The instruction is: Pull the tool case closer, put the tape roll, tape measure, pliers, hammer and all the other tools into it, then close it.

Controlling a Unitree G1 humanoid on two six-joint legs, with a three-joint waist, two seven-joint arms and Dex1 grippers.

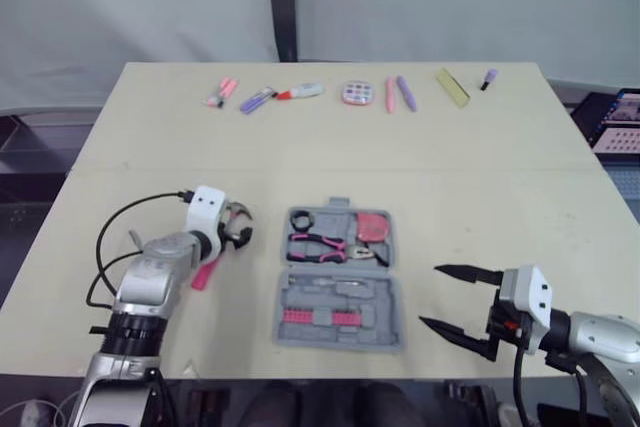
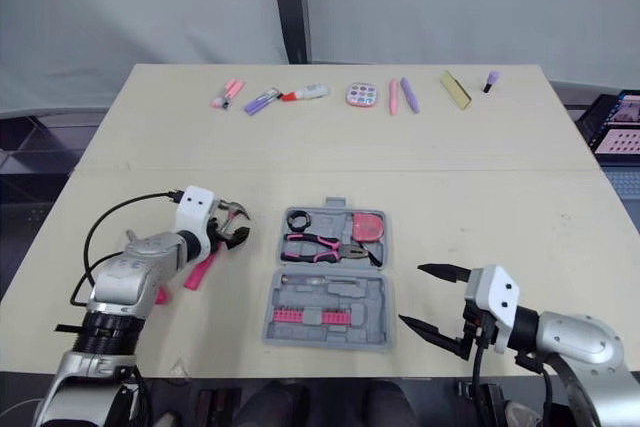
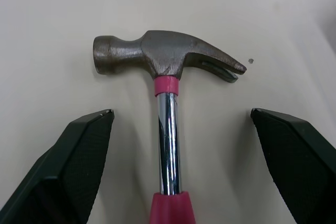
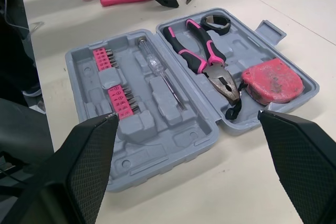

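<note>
Straddling hammer, left tool spread wide

The grey case lies open flat near the desk's near edge. Its far half holds the pink-handled pliers, the black tape roll and the red tape measure. The hammer, pink-gripped with a steel shaft, lies flat on the desk to the case's left.

I see the desk from overhead, facing 12 o'clock; the wrist cameras sit close, the right one sharing the tool case.
</note>
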